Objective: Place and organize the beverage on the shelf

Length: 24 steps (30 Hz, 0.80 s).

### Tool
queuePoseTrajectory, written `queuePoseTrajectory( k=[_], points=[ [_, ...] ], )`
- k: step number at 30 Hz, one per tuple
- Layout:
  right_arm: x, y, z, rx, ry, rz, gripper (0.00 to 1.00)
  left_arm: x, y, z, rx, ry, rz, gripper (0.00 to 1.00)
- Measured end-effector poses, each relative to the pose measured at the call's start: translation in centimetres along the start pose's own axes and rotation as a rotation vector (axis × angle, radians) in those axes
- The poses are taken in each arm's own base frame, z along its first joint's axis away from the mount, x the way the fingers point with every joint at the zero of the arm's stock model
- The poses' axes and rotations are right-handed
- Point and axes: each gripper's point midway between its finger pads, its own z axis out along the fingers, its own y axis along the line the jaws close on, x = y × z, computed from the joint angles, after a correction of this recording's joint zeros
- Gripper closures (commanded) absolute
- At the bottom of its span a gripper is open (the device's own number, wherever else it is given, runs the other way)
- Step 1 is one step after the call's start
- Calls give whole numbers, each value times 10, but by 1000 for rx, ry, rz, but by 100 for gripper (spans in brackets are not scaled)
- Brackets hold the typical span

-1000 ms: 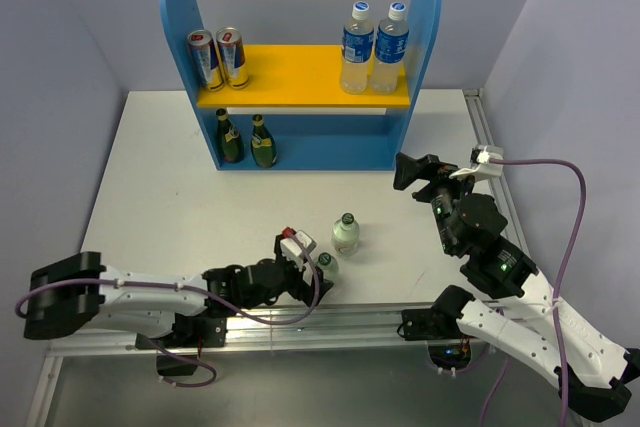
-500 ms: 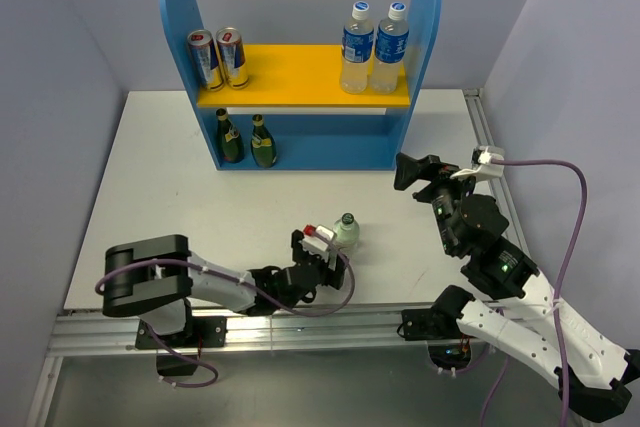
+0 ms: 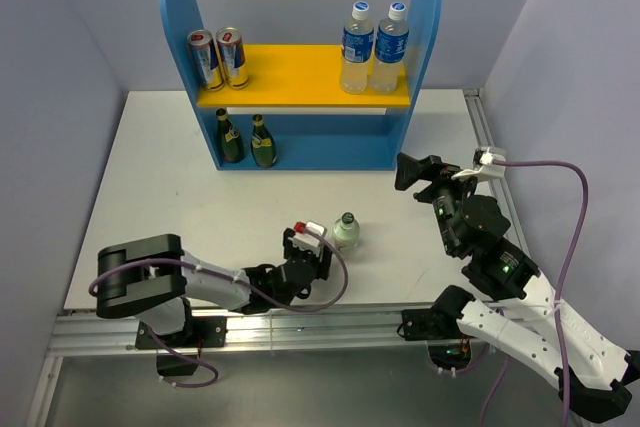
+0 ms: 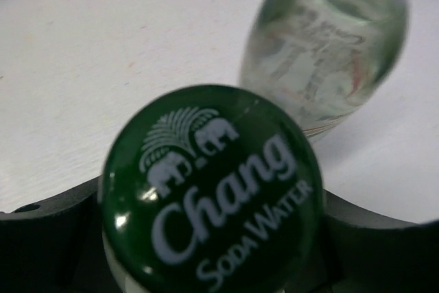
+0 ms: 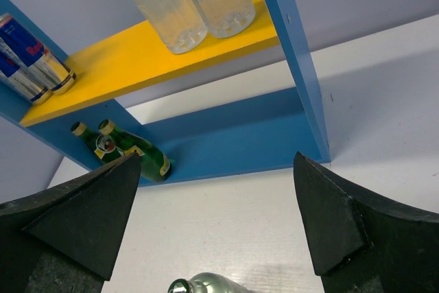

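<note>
A short clear bottle with a green cap (image 4: 211, 190) stands between the fingers of my left gripper (image 4: 212, 245), which sit tight against both its sides. From above, that gripper (image 3: 304, 255) hides this bottle. A second short clear bottle (image 3: 346, 232) (image 4: 329, 46) (image 5: 206, 285) stands just to the right of it and beyond it, free. My right gripper (image 3: 412, 171) (image 5: 216, 162) hangs open and empty, facing the shelf (image 3: 300, 72) (image 5: 137, 53). On the yellow board stand two clear plastic bottles (image 3: 372, 47). Two dark green bottles (image 3: 246, 139) stand on the lower level.
Two cans (image 3: 218, 57) stand at the left end of the yellow board. The blue side panels (image 3: 425, 57) rise high on both ends of the shelf. The table's metal rail (image 3: 330, 322) runs along the near edge.
My left arm folded in over the nearer short bottle and its fingers narrowed round it, hiding it from above. The right arm has not moved.
</note>
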Motion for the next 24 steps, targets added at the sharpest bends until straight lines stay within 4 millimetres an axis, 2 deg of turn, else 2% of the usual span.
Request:
queuePoseTrajectory(
  k=[5,10,12,15,21,24],
  points=[
    [4,-1,0,-1,6,-4,1,-5,45,-6,-76,-10,-34,100],
    [12,-1,1,-7,23,-7,1,-18,96,14,-200,-20,-41,100],
    [13,0,1,-11,28,-6,1,-24,105,26,-218,-14,-29,100],
    [15,0,1,-16,33,-4,1,-47,107,58,-223,-29,-26,100],
    [16,2,1,-24,37,1,1,-106,94,135,-176,-111,-40,100],
    [16,3,0,-31,40,4,1,-122,92,169,-159,-133,-38,100]
  ],
)
